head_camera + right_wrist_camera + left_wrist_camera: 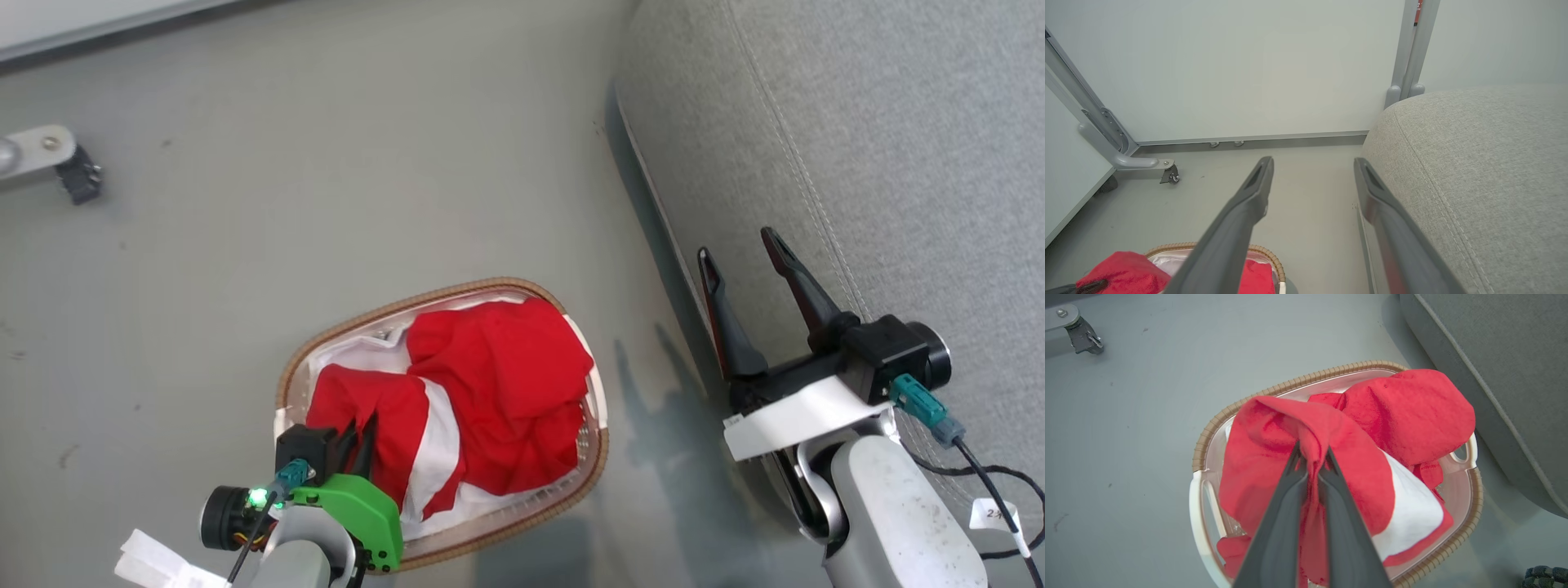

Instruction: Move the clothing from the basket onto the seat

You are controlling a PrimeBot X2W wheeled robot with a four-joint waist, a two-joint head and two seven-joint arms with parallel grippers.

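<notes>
Clothing (1274,428) tight in L end effector (1312,451) over basket (1229,412); R end effector (1312,163) wide

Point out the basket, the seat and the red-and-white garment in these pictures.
basket (1306,378): left wrist view, on its brown woven rim.
seat (898,122): head view, on the grey cushion's top surface.
red-and-white garment (1412,506): left wrist view, on its white band.

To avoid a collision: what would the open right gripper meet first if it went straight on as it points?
Probably nothing near: the right gripper points over grey floor towards the white wall panel. The large grey woven-fabric seat cushion lies close beside one finger; depth is unclear.
</notes>
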